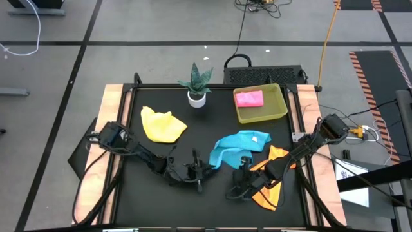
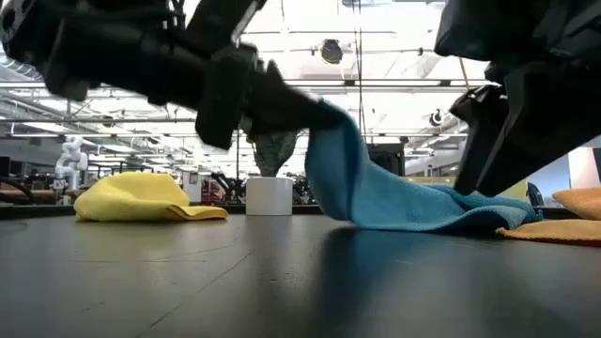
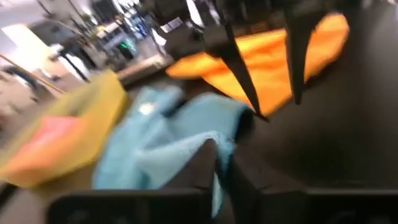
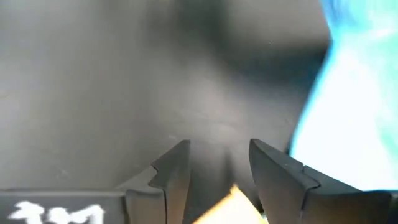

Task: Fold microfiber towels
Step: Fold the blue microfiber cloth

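Left gripper point(image 1: 207, 166) is clamped on the near-left corner of the light blue towel point(image 1: 241, 147), jaws pinched shut on a fold of cloth – the low view shows that corner lifted off the mat while the rest trails flat behind it. Right gripper point(image 1: 239, 183) sits at about five o'clock from the blue towel, low over the mat with its fingers point(image 4: 180, 171) parted and nothing between them; the orange towel point(image 1: 271, 180) lies under and beside it, touching the blue one's edge. This cloth looks light, limp and a bit grippy – it will drape and drag rather than hold a shape, so I'd judge the corners the places to take it, one per gripper, to keep an edge taut for the fold. Both arms reach in from the left and right sides, forearms stretched low and nearly flat toward the table's middle, wrists angled inward at each other. Further out: the yellow towel point(image 1: 162, 125) sits bunched at ten o'clock, well apart, the pink towel point(image 1: 250, 98) lies in the tray point(image 1: 279, 109) at one o'clock, and a potted plant point(image 1: 196, 87) stands at twelve.
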Robot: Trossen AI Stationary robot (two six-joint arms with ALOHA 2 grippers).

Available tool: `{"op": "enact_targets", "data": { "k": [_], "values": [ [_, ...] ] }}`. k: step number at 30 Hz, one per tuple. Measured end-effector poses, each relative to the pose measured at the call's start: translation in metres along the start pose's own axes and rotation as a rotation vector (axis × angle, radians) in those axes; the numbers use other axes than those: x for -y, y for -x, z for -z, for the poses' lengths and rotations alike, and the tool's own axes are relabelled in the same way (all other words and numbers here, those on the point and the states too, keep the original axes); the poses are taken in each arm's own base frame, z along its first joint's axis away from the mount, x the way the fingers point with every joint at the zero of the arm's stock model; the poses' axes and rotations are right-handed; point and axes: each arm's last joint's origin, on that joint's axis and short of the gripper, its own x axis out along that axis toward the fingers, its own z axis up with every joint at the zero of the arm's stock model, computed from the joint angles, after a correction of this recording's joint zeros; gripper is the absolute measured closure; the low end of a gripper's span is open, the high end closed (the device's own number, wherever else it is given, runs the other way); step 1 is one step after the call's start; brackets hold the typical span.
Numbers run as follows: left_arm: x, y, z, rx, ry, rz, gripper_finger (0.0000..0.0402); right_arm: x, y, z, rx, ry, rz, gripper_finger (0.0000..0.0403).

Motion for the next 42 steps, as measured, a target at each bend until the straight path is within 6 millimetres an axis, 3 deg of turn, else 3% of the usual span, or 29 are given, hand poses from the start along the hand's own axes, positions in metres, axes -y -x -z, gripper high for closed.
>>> {"op": "enact_targets", "data": {
  "k": [6,10,17,24,29,32,35,39,42],
  "values": [
    [-0.018,0.024,-0.03,-0.082,-0.06,-0.06,0.0393,0.014,0.019,0.004,-0.076,-0.118,0.066,0.0244],
    [-0.029,0.038,-0.038,-0.157,-0.044,-0.055,0.0395,0.017,0.025,0.001,-0.049,-0.119,0.083,0.0222],
    [-0.032,0.043,-0.033,-0.23,-0.023,-0.092,0.0396,0.015,-0.001,0.01,-0.034,-0.007,0.147,0.0198],
    [-0.033,0.043,-0.028,-0.25,-0.006,-0.106,0.0385,0.013,-0.025,0.02,-0.037,0.073,0.252,0.0239],
    [-0.032,0.044,-0.028,-0.254,-0.034,-0.119,0.0397,0.018,-0.02,0.023,-0.076,0.084,0.29,0.0317],
    [-0.032,0.056,-0.041,-0.22,-0.061,-0.158,0.0394,0.022,-0.009,0.02,-0.061,0.094,0.312,0.038],
    [-0.035,0.075,-0.064,-0.15,-0.069,-0.15,0.0396,0.022,0.016,0.008,0.036,0.092,0.34,0.0393],
    [-0.042,0.112,-0.098,-0.016,-0.01,-0.103,0.0394,0.012,0.066,-0.022,0.26,0.12,0.252,0.04],
    [-0.049,0.144,-0.122,0.099,0.062,-0.039,0.0393,-0.004,0.115,-0.044,0.498,0.139,0.081,0.04]
  ]
}}
